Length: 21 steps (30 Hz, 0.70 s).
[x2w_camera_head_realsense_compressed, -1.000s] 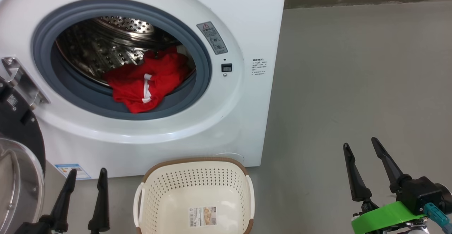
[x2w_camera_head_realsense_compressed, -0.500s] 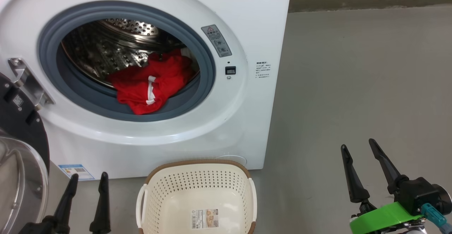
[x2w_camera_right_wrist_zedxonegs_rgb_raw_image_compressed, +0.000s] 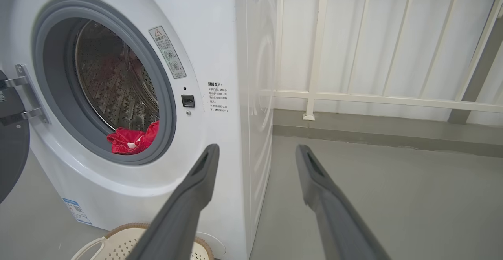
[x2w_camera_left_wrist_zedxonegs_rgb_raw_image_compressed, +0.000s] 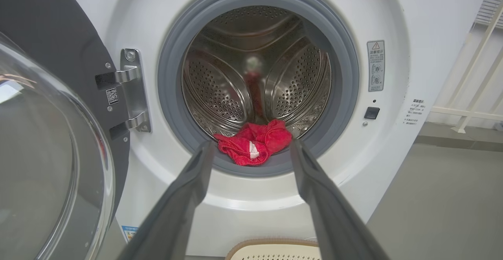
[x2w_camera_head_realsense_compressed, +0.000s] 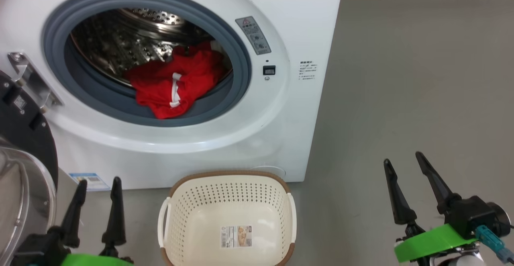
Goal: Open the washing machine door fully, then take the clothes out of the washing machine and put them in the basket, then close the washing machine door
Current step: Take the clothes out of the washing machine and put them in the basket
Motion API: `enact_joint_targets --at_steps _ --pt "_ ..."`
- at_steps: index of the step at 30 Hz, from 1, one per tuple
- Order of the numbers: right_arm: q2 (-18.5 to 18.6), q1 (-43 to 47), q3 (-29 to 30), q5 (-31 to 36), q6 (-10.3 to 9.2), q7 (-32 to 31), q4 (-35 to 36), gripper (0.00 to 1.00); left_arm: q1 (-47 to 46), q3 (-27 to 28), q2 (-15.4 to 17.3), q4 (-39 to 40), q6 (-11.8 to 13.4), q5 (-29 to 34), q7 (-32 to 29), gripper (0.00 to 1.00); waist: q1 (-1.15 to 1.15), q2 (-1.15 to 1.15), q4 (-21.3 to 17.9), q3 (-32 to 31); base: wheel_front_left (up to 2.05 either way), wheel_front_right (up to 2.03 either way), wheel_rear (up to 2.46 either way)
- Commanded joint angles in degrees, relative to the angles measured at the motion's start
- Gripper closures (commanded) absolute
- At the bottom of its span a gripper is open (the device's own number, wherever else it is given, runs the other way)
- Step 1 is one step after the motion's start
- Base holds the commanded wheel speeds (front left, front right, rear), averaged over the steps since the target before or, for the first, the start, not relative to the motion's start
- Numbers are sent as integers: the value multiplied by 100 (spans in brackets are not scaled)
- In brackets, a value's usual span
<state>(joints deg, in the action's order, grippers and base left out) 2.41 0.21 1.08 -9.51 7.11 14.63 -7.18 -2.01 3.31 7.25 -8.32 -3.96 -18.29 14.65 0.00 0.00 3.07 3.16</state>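
Red white-trimmed garments heaped at front lip of white boxy washing machine. Its black-rimmed round glass door hangs open to its left. Cream perforated plastic basket on floor below its opening. Left pincer and right pincer parted, holding nothing.

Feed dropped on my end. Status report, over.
Left gripper, right gripper: jaws open, holding nothing. Washing machine door open; clothes at mouth of drum; basket empty. Nothing blocking.
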Motion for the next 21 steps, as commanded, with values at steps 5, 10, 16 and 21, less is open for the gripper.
enact_joint_targets --at_steps 5,10,16,21 --pt "47 -532 -264 159 37 37 218 0 -639 215 70 113 -16 -78 34 0 0 0 78 421 0 0 0" --pt "47 -724 -255 231 37 37 293 0 -1122 216 51 44 -58 -158 34 0 0 0 114 812 0 0 0" --pt "47 -892 -228 285 37 37 338 0 -1724 144 57 -225 -106 -239 34 0 0 0 129 1211 0 0 0" --pt "47 -1080 -248 316 37 37 364 0 -2327 159 119 -571 -100 -277 25 0 0 0 104 1588 0 0 0"
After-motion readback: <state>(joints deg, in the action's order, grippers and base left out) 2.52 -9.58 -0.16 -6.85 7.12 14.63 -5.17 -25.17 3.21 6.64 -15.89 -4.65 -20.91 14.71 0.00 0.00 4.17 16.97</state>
